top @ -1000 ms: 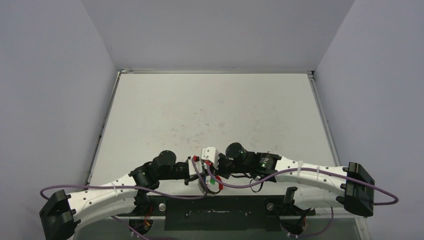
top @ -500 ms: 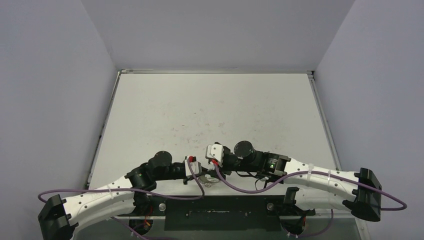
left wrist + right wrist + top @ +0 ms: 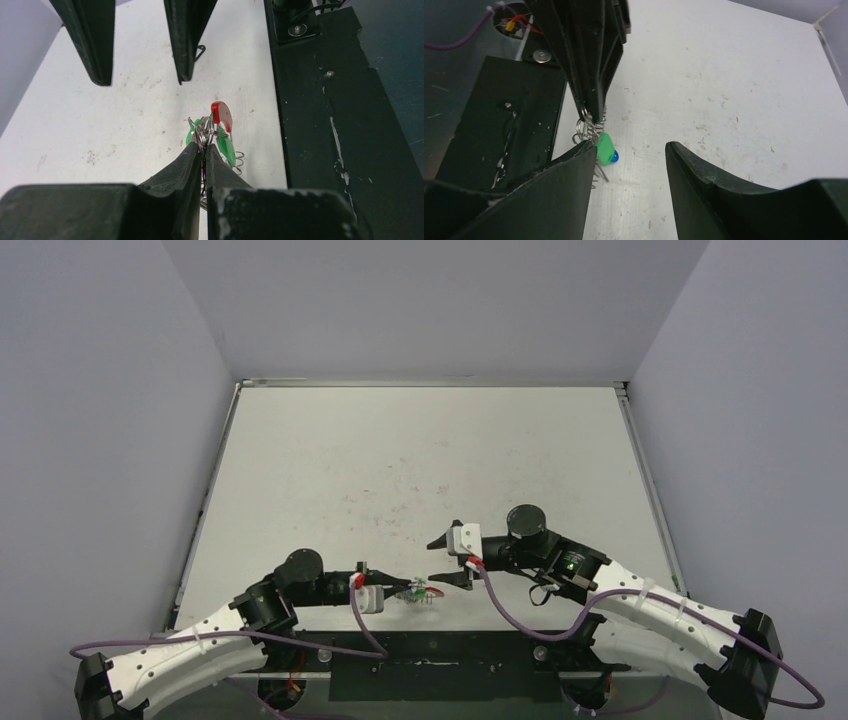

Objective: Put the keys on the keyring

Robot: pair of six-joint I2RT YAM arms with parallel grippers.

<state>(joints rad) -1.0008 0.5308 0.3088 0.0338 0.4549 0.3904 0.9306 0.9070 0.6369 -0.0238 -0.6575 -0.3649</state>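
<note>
My left gripper (image 3: 204, 149) is shut on the wire of the keyring (image 3: 221, 114), a silvery coil with one red section, and holds it well above the table near the front edge. Green keys (image 3: 226, 146) hang on the coil beside the red part. From the right wrist I see a green key (image 3: 605, 148) with a blue key (image 3: 614, 157) behind it, under the left fingers (image 3: 589, 65). My right gripper (image 3: 630, 145) is open and holds nothing, a short way right of the keyring (image 3: 420, 590). From above, the left gripper (image 3: 393, 592) faces the right gripper (image 3: 445, 558).
The black mounting plate (image 3: 430, 652) runs along the near edge, right beside the keyring. The white table (image 3: 420, 460) stretches back to grey walls on three sides. Purple cables (image 3: 520, 615) trail from both wrists.
The right gripper has opened, let go and drawn back to the right. The left arm has pulled left with the keyring still in its jaws.
</note>
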